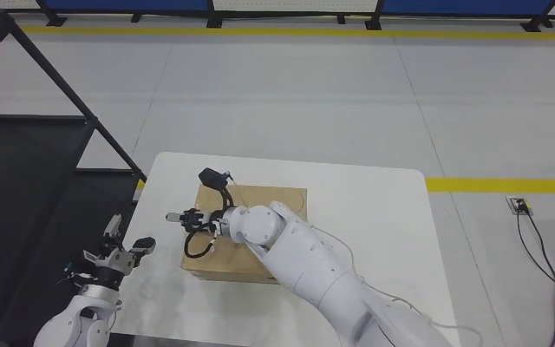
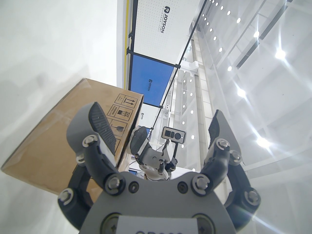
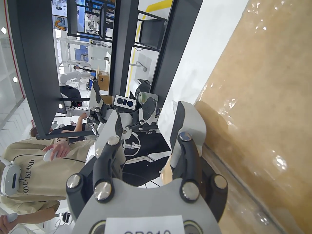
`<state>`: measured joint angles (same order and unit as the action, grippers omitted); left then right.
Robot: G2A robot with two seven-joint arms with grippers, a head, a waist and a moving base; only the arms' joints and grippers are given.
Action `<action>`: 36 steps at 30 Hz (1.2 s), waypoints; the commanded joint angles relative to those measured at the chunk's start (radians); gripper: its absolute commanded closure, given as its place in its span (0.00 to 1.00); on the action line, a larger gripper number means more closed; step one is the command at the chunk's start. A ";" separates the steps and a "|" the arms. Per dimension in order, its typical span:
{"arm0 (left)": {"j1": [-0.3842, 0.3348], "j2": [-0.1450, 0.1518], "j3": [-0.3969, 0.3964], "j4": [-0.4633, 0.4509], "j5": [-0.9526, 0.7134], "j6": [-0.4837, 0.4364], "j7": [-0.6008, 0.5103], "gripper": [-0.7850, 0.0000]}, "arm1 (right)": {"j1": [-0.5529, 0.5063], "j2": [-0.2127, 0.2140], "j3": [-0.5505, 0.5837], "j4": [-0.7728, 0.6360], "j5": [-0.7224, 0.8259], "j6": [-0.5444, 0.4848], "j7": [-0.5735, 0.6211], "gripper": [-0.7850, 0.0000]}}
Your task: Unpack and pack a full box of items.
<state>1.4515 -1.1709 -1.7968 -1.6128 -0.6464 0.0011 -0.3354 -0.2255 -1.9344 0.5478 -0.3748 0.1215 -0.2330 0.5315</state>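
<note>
1. Pale floor (image 1: 286,95) with yellow lines lies around your white table (image 1: 373,217).
2. Your box (image 1: 260,221) sits on the table's left half, its top closed. Glossy clear tape (image 3: 268,135) covers the cardboard in the right wrist view.
3. Your right gripper (image 3: 148,122) is over the box's left end, and its arm crosses the box top from the table's near right side.
4. Its jaws stand partly apart, at a narrow to middling gap, with nothing between them. One finger (image 3: 187,122) lies right against the box's taped surface; you cannot tell whether it actually touches. The other finger (image 3: 114,127) hangs past the box edge.
5. Your left gripper (image 2: 158,132) is at the table's near left corner, apart from the box and to its left.
6. Its jaws are spread wide and hold nothing. The ribbed pads (image 2: 100,122) face each other across an open gap.
7. From the left wrist view you see the box's side wall with printed handling marks (image 2: 123,109), and the right gripper beyond the box's corner.
</note>
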 commanded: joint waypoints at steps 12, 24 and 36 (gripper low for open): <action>-0.003 -0.002 0.003 0.003 -0.009 0.002 -0.012 0.00 | 0.002 -0.066 -0.050 0.045 -0.167 0.030 -0.180 0.32; -0.014 -0.002 0.021 -0.011 0.012 0.014 -0.017 0.00 | 0.025 -0.039 0.059 0.055 -0.043 -0.162 0.003 0.24; -0.025 -0.003 0.039 -0.022 0.037 0.024 -0.017 0.00 | 0.021 0.043 0.190 0.087 0.076 -0.164 0.233 0.06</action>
<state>1.4272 -1.1738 -1.7582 -1.6346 -0.6099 0.0254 -0.3526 -0.2003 -1.8956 0.7341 -0.2857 0.1979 -0.4111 0.7481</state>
